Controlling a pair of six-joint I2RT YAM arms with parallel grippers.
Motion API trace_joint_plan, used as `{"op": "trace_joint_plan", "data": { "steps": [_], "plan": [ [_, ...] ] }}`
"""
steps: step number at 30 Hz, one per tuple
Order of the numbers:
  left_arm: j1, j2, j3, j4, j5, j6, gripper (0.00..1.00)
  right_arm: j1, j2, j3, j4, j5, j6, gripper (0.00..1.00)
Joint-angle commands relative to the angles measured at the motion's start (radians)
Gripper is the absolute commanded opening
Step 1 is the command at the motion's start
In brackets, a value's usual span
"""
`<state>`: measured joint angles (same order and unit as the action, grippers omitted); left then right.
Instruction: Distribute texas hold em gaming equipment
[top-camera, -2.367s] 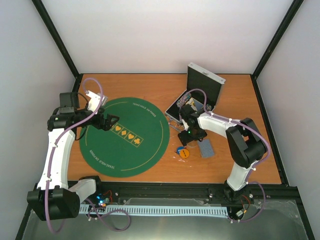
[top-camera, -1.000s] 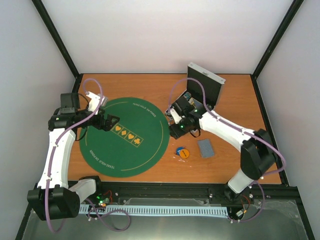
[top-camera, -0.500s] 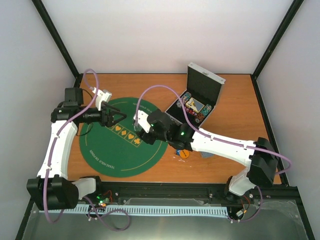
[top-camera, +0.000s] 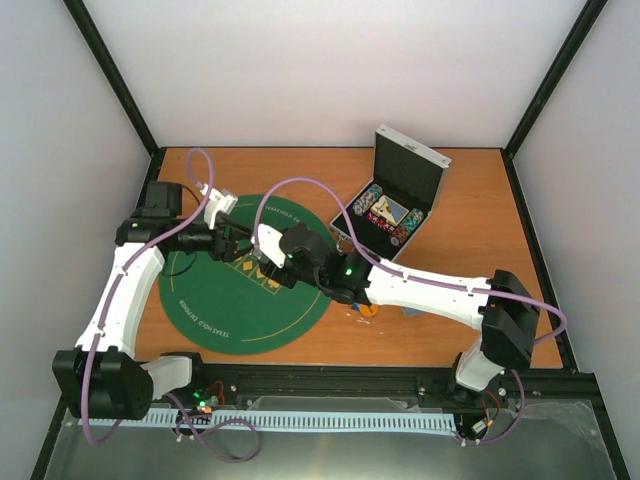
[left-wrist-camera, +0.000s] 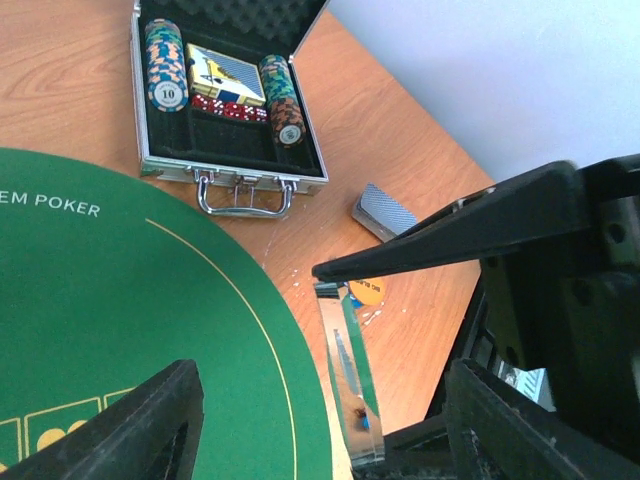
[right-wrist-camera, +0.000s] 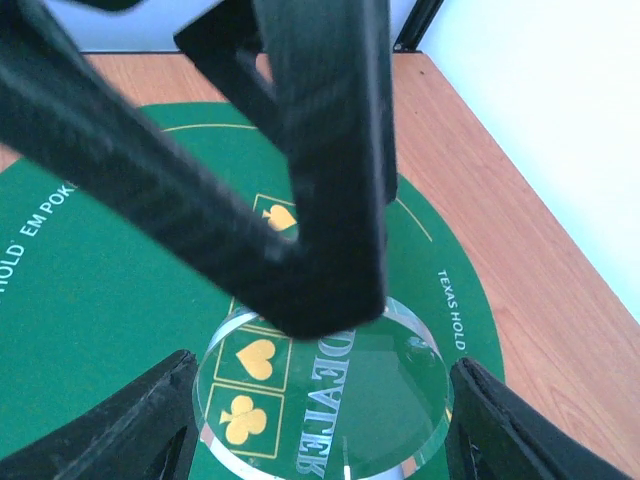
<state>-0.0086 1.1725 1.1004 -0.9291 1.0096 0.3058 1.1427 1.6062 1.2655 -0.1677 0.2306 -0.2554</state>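
Gripping the clear disc (right-wrist-camera: 330, 395), your right pincer (right-wrist-camera: 322, 420) holds it over the mat (top-camera: 215, 310); your left pincer (left-wrist-camera: 320, 405) stands open, disc edge-on between its jaws.

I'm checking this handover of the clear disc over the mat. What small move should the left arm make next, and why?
Probably close the left pincer onto the clear disc. The right pincer holds it by the rim over the green mat; the left jaws stand open on either side of its faces, with gaps showing.
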Motion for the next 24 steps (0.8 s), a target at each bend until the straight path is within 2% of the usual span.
{"op": "trace_joint_plan", "data": {
  "steps": [1,10,14,23,24],
  "plan": [
    [-0.017,0.003,-0.013,0.041,-0.029,-0.005,0.68,0.017,0.019,0.057,0.046,0.038,-0.016,0.31],
    [-0.027,0.017,-0.025,0.054,-0.068,-0.008,0.52,0.023,0.041,0.077,0.054,0.053,-0.025,0.31],
    [-0.034,0.030,-0.028,0.054,-0.072,-0.004,0.43,0.023,0.058,0.092,0.049,0.117,-0.021,0.30],
    [-0.038,0.042,-0.025,0.037,-0.036,0.030,0.03,0.023,0.076,0.106,0.048,0.191,-0.011,0.30],
    [-0.039,0.044,-0.026,0.037,-0.034,0.033,0.01,0.023,0.077,0.106,0.048,0.199,-0.013,0.30]
  ]
}}
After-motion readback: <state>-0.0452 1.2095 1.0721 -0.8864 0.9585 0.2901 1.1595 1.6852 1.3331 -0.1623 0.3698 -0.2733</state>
